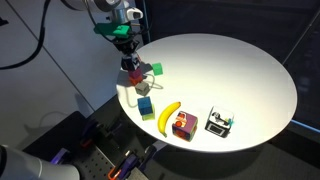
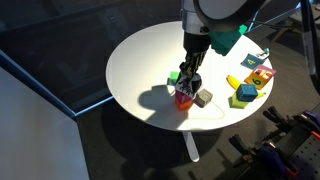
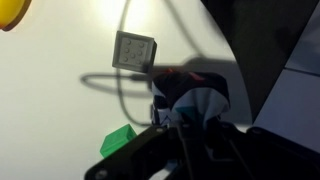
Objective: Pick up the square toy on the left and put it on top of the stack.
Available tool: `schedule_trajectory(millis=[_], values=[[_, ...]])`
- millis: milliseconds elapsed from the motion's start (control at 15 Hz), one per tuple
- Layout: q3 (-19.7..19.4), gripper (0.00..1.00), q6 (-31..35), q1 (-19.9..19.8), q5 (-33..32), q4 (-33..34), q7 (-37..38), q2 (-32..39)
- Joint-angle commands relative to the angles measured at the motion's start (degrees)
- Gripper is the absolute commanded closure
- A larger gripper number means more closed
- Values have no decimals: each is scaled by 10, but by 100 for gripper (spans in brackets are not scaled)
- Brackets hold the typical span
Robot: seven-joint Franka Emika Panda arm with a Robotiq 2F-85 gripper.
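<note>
closest in the wrist view, the gripper (image 3: 193, 115) comes up from the bottom edge with its fingers pressed in on the square toy (image 3: 197, 104), a small dark block showing a white face. the toy is off the table, pinched between the fingers. just past it, a bit of red from the stack (image 3: 170, 76) peeks out, half lost in the gripper's shadow. whether the toy touches the stack's top cannot be told. in both exterior views the gripper hangs straight down over the stack (image 2: 183, 99), very close above it.

just beside the gripper sits a plain green cube (image 3: 120, 140), resting on the table and apart from the stack. a little further on stands a grey cube (image 3: 134, 50), flat on the white surface. the thin dark shadow of a cable (image 3: 118, 90) curves across the surface between them. at the far top corner of the wrist view is the end of a banana (image 3: 9, 10).

in an exterior view, the round white table (image 1: 235, 70) also carries a blue cube (image 1: 146, 106) near its edge. beyond the banana are a red and purple cube (image 1: 183, 125) and a white-framed black cube (image 1: 220, 122), both well apart from the stack.
</note>
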Motion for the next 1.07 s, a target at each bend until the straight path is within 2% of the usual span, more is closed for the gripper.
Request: schedule_trajectory(millis=[0,533,933,1000], values=[[-1,95,-11,4,-4,21,45,8],[-2,94,-7,7,-3,27,96,19],[-2,82,-3,8,-7,28,93,27],[-2,76,-3,8,-7,29,93,28]])
